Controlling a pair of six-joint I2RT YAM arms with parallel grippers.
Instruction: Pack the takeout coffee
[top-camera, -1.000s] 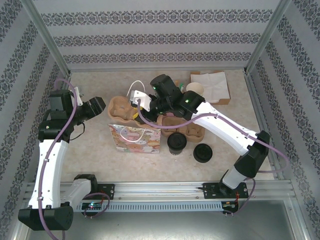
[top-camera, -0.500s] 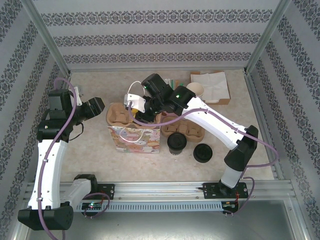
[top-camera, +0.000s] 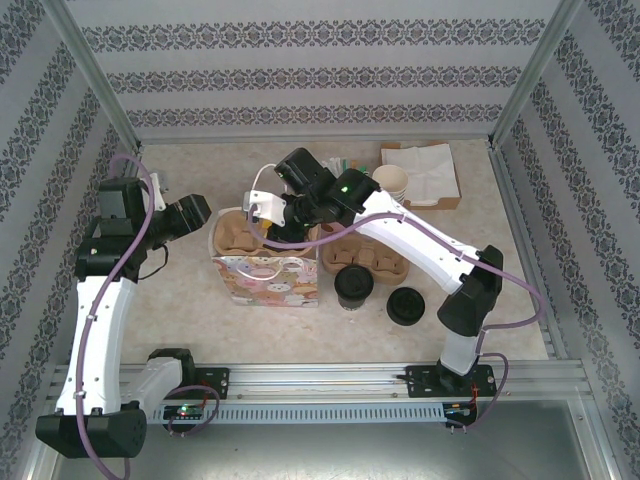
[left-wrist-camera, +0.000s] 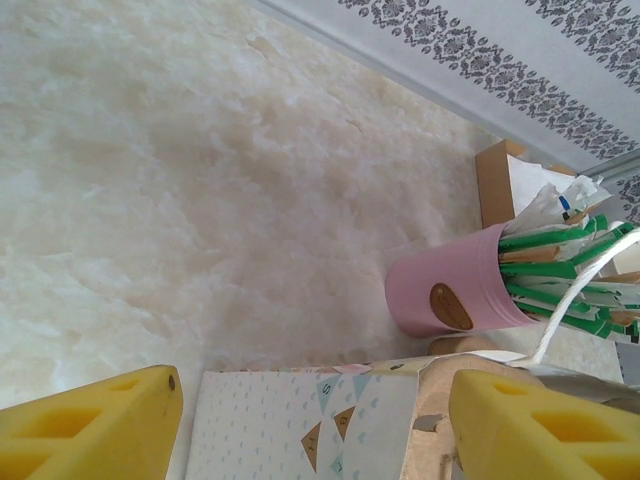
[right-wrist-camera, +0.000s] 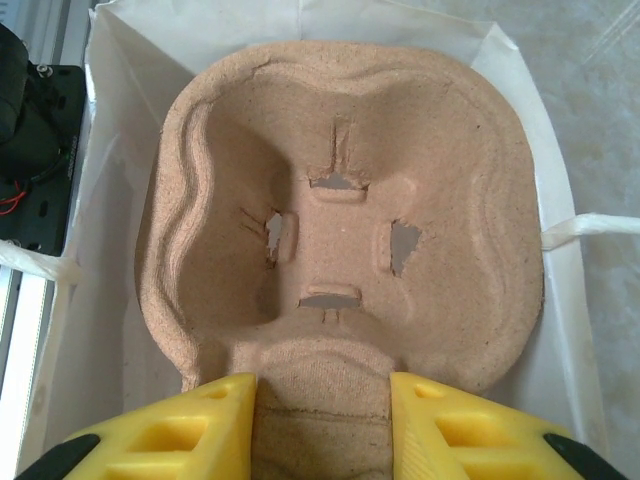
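Right gripper (right-wrist-camera: 320, 392) pinching the pulp carrier (right-wrist-camera: 340, 200) at the paper bag (top-camera: 268, 282); takeout coffee (top-camera: 353, 287) out on the table (left-wrist-camera: 150, 200).

Right fingers clamp the carrier's narrow middle, one on each side. The bag's white walls ring the carrier, though how deep it sits is hard to judge. Left gripper (left-wrist-camera: 312, 402) hangs spread just beside the bag's left end, seemingly gripping nothing. The lidded coffee stands upright right of the bag, just in front of a second carrier (top-camera: 372, 258), with a loose black lid (top-camera: 406, 305) near on its right.
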